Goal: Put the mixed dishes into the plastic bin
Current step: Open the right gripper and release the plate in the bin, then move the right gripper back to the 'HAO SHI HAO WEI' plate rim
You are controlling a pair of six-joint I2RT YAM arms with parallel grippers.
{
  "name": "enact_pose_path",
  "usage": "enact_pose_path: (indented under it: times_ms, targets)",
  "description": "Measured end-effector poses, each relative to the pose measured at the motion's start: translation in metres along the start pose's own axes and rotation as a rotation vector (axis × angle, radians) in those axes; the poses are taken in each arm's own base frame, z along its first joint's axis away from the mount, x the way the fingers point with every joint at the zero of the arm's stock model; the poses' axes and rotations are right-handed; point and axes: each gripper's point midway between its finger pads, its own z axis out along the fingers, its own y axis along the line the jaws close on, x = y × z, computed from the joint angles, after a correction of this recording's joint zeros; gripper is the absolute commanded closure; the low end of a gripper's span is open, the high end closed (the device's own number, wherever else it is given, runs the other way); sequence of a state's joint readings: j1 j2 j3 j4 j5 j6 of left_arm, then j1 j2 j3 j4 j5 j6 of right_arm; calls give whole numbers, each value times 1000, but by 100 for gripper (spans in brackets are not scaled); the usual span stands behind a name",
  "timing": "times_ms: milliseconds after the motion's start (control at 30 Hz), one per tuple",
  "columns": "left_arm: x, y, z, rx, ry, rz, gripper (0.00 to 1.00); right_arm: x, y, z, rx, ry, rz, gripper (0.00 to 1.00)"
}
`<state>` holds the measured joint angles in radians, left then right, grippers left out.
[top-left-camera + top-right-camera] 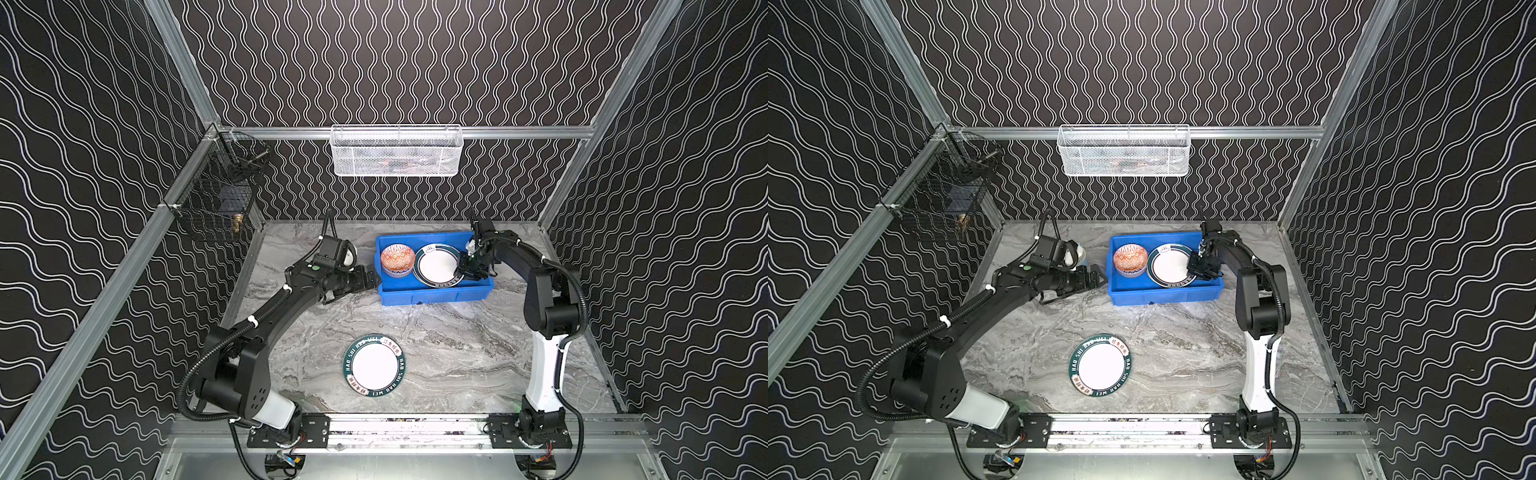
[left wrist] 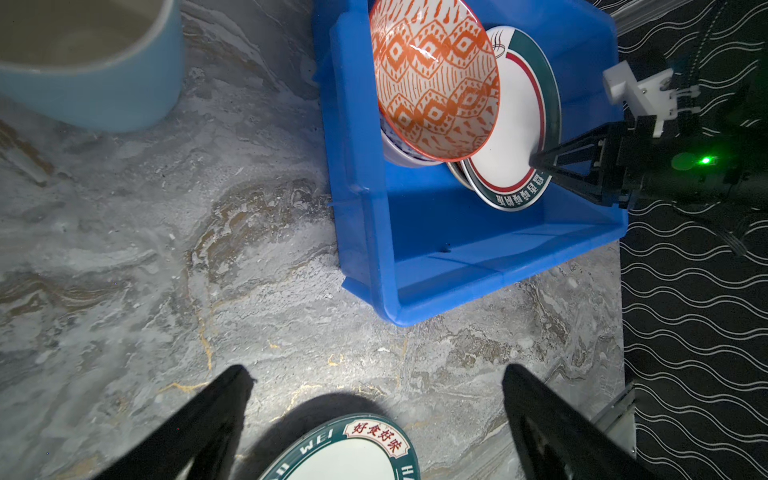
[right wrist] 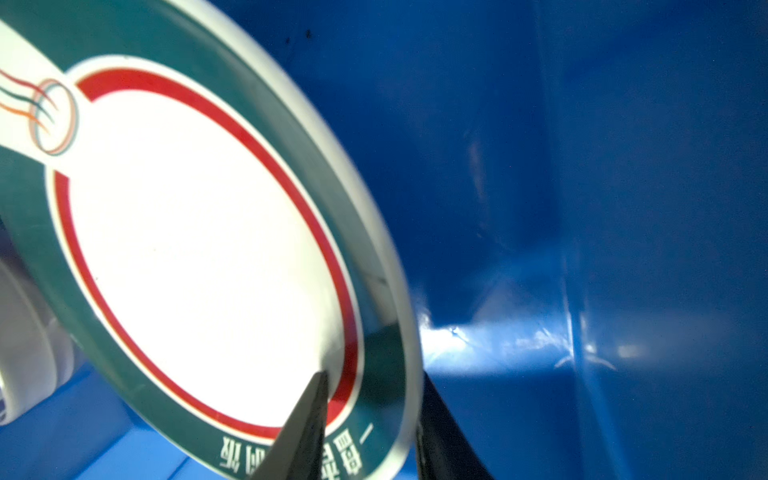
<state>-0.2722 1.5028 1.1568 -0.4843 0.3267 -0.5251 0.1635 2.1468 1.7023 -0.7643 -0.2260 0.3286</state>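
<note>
Round white plate with dark-green rim [image 1: 374, 365] reads "HAO SHI HAO WEI". Left gripper [image 2: 376, 370] gapes empty; right gripper [image 3: 372, 375] straddles red-ringed plate [image 3: 199, 249], grip unclear.

Pale blue mug [image 1: 351, 257] mostly out of sight, seemingly behind left arm [image 1: 291, 299].
</note>
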Motion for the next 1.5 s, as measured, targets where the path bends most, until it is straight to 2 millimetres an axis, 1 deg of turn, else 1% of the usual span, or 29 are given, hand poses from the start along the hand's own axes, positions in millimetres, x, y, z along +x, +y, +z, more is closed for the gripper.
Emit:
enact_pose_path:
  times_ms: [267, 300, 367, 400, 467, 567, 700, 800, 867, 900, 967, 1067, 1167, 1267, 1333, 1400, 1500]
  targets:
    - [1, -2, -6, 6, -10, 3, 1, 3, 9, -8, -49, 2, -10, 61]
    - [1, -2, -7, 7, -11, 3, 1, 3, 10, -9, -53, 1, -10, 58]
    - [1, -3, -9, 9, -16, 5, 1, 3, 12, -12, -60, -4, -14, 57]
    - [0, -4, -10, 10, -20, 7, 1, 2, 13, -16, -63, -11, -17, 52]
    - [0, -4, -13, 9, -26, 8, 1, 0, 17, -26, -70, -33, -24, 46]
    - [-1, -4, -18, 4, -35, 10, 1, -6, 26, -52, -86, -91, -41, 43]
    - [5, -2, -25, -5, -34, 9, 1, -13, 38, -96, -104, -187, -67, 43]
    - [16, 3, -30, -10, -25, 6, 1, -8, 44, -129, -122, -242, -82, 43]
    - [28, 9, -32, -17, -13, 0, 1, 2, 46, -141, -135, -254, -91, 44]
    - [36, 12, -33, -22, -3, -4, 1, 13, 47, -142, -139, -243, -96, 44]
    - [52, 20, -35, -31, 14, -13, 1, 38, 50, -136, -147, -201, -114, 44]
    - [79, 33, -38, -45, 37, -56, 1, 85, 62, -124, -158, -125, -172, 44]
    - [104, 45, -42, -54, 48, -113, 1, 141, 75, -108, -175, -37, -231, 44]
    - [124, 53, -47, -58, 47, -172, 1, 193, 85, -89, -199, 45, -280, 45]
    - [132, 56, -53, -56, 34, -203, 1, 225, 90, -76, -214, 101, -297, 45]
    - [137, 57, -60, -54, 17, -225, 1, 249, 93, -63, -224, 136, -309, 45]
    - [140, 56, -69, -54, 3, -244, 1, 280, 102, -47, -240, 182, -331, 46]
